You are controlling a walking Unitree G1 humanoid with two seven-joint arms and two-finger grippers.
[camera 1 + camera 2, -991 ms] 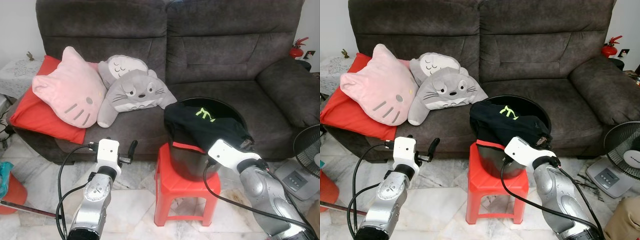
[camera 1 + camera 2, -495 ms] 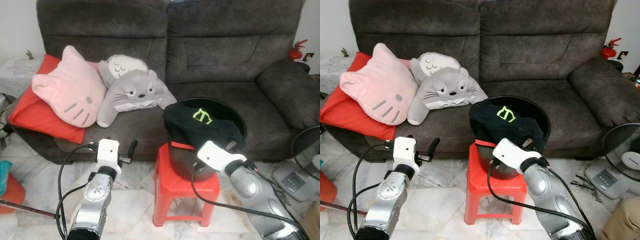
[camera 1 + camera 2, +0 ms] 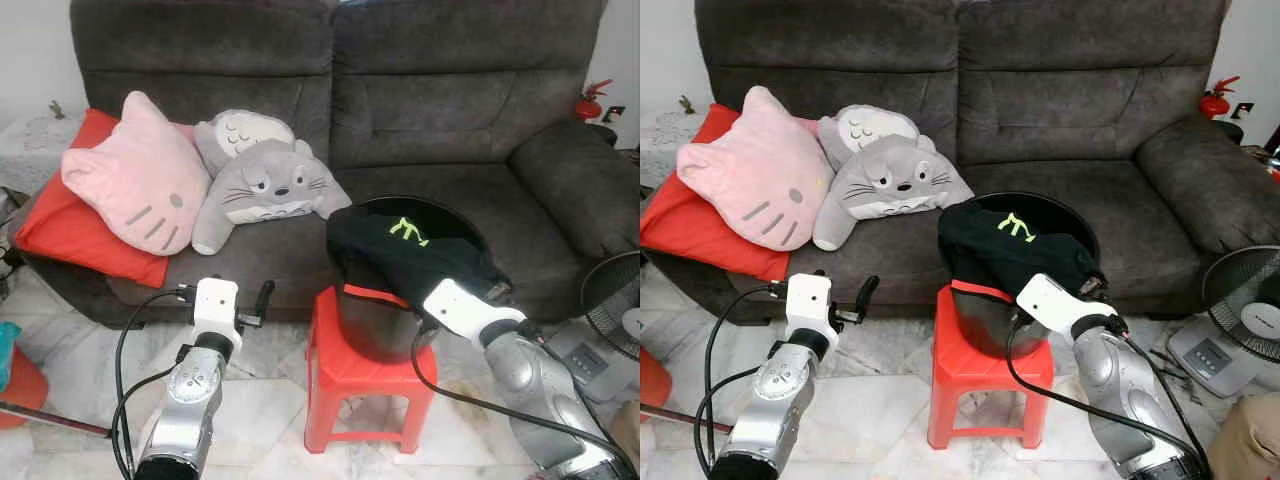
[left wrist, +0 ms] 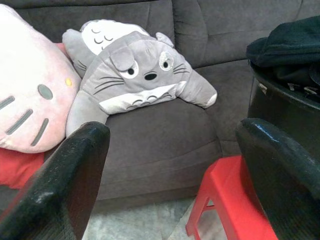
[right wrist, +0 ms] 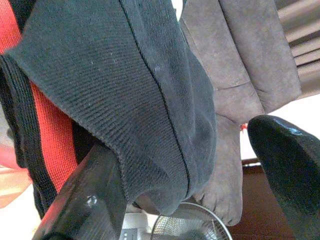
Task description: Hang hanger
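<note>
On the red stool (image 3: 358, 372) before the brown sofa (image 3: 420, 110) stands a black bucket (image 3: 1072, 228), and a black garment (image 3: 400, 255) with a green mark and a red band lies heaped over its rim. The right gripper (image 5: 190, 165) is at the right side of the bucket, just against this cloth. In the right wrist view its two fingers (image 5: 95, 195) stand wide apart, and a fold of the black cloth hangs between them, but they are not closed on it. The left gripper (image 4: 175, 170) is held out in front of the robot, left of the stool, also wide open and holding nothing; it looks toward the grey plush toy (image 3: 268, 190) and the pink cat cushion (image 3: 135, 185) on the sofa.

No hanger can be made out. If it is in the bucket, it is hidden under the garment, so the first step is probably to find it.

The risks, as I judge them: the fingers may close only on loose cloth and lift the garment without any hanger. A pull to the side could also drag the bucket, because it sits high on a small stool and the cloth hooks over its rim; it may tip. The fan (image 3: 615, 310) stands near the right arm and could be struck.
</note>
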